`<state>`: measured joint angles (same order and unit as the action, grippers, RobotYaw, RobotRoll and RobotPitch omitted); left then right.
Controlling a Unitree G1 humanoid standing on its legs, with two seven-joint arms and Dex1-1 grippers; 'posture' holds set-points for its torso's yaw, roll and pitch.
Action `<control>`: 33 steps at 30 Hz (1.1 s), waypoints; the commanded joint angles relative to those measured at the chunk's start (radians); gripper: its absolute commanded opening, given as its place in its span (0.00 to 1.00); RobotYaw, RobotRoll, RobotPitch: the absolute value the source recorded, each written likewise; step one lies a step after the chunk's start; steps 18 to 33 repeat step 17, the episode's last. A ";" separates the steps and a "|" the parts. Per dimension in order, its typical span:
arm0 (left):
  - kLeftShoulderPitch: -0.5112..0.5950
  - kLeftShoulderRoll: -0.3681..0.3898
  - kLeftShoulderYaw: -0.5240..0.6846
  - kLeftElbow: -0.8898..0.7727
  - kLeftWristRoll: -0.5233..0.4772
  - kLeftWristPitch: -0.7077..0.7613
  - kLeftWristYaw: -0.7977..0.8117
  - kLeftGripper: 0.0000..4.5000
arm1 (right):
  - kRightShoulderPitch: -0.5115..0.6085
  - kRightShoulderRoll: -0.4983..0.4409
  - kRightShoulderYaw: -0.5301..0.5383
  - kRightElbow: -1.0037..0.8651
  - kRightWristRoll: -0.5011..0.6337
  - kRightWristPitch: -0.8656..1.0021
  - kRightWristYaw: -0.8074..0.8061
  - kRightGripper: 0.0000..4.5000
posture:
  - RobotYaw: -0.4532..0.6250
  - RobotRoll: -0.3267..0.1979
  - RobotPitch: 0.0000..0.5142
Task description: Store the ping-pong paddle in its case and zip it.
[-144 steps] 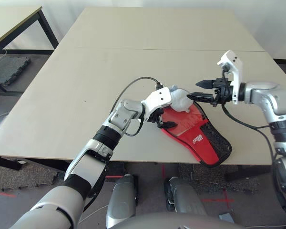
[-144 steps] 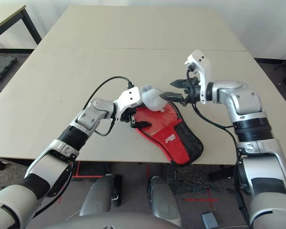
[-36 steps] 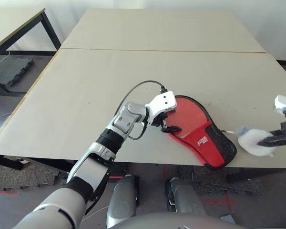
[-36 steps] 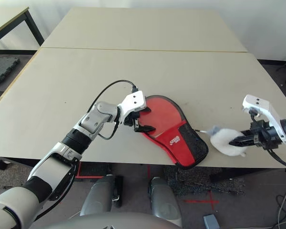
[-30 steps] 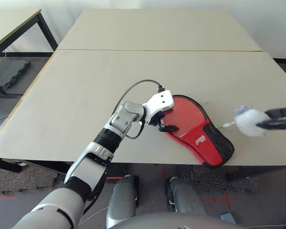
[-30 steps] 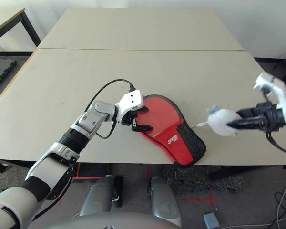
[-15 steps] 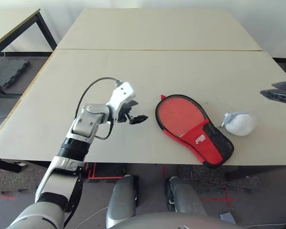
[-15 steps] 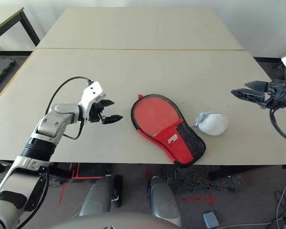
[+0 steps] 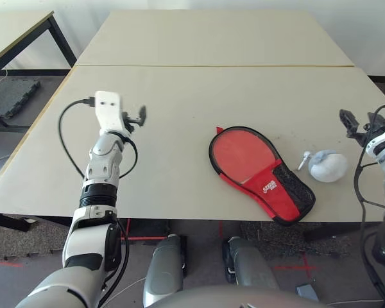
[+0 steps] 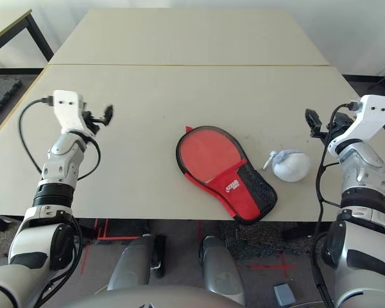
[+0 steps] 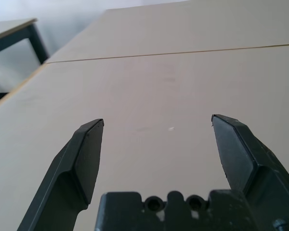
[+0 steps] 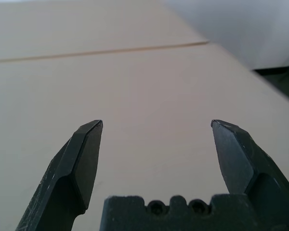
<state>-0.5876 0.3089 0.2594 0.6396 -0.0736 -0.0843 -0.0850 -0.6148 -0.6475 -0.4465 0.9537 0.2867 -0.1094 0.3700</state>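
Evidently the task stands near its end, or at a pause; the case (image 10: 223, 173) lies flat on the table (image 10: 179, 96) close to the near edge, red side up, black mesh at its narrow end, its black zipper rim running round the round part; the ping-pong paddle itself is not to be made out apart from the pouch, so whether it sits inside I cannot tell, and whether the zip is fully drawn I cannot tell either; a small white fuzzy lump (image 10: 290, 165) rests just beside the case on its right. The left gripper (image 11: 156, 144) hangs wide and empty over bare table, well apart from the case; the right gripper (image 12: 156, 144) likewise stands wide, holding nothing, out beyond the lump. Judging by this, the next move calls for checking the zipper; if it gapes, one gripper must pin the pouch while the other draws the slider.
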 commanded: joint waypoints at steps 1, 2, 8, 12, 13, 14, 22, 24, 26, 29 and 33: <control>-0.010 0.002 -0.005 0.043 0.020 -0.044 0.047 1.00 | -0.025 0.010 -0.001 0.056 -0.019 -0.073 -0.056 0.99 | 0.44 0.62 0.21; -0.011 0.001 -0.007 0.048 0.018 -0.047 0.051 1.00 | -0.031 0.011 0.002 0.067 -0.021 -0.081 -0.061 0.99 | 0.44 0.62 0.21; -0.013 -0.006 -0.016 0.068 0.020 -0.075 0.077 1.00 | -0.060 0.018 0.006 0.106 -0.021 -0.098 -0.072 0.99 | 0.44 0.62 0.19; -0.010 -0.019 -0.015 0.066 0.000 -0.054 0.063 1.00 | -0.066 0.023 0.008 0.111 -0.019 -0.101 -0.071 0.99 | 0.44 0.62 0.19; -0.009 -0.020 -0.016 0.064 -0.002 -0.050 0.059 1.00 | -0.067 0.023 0.007 0.111 -0.018 -0.101 -0.071 0.99 | 0.43 0.62 0.19; -0.007 -0.020 -0.018 0.062 -0.006 -0.040 0.048 1.00 | -0.069 0.023 0.006 0.113 -0.017 -0.102 -0.069 0.99 | 0.43 0.62 0.19; -0.005 -0.023 -0.017 0.056 -0.018 -0.027 0.033 1.00 | -0.070 0.022 0.002 0.112 -0.013 -0.103 -0.066 0.99 | 0.43 0.62 0.19; -0.005 -0.023 -0.017 0.056 -0.018 -0.027 0.033 1.00 | -0.070 0.022 0.002 0.112 -0.013 -0.103 -0.066 0.99 | 0.43 0.62 0.19; -0.005 -0.023 -0.017 0.056 -0.018 -0.027 0.033 1.00 | -0.070 0.022 0.002 0.112 -0.013 -0.103 -0.066 0.99 | 0.43 0.62 0.19; -0.005 -0.023 -0.017 0.056 -0.018 -0.027 0.033 1.00 | -0.070 0.022 0.002 0.112 -0.013 -0.103 -0.066 0.99 | 0.43 0.62 0.19; -0.005 -0.023 -0.017 0.056 -0.018 -0.027 0.033 1.00 | -0.070 0.022 0.002 0.112 -0.013 -0.103 -0.066 0.99 | 0.43 0.62 0.19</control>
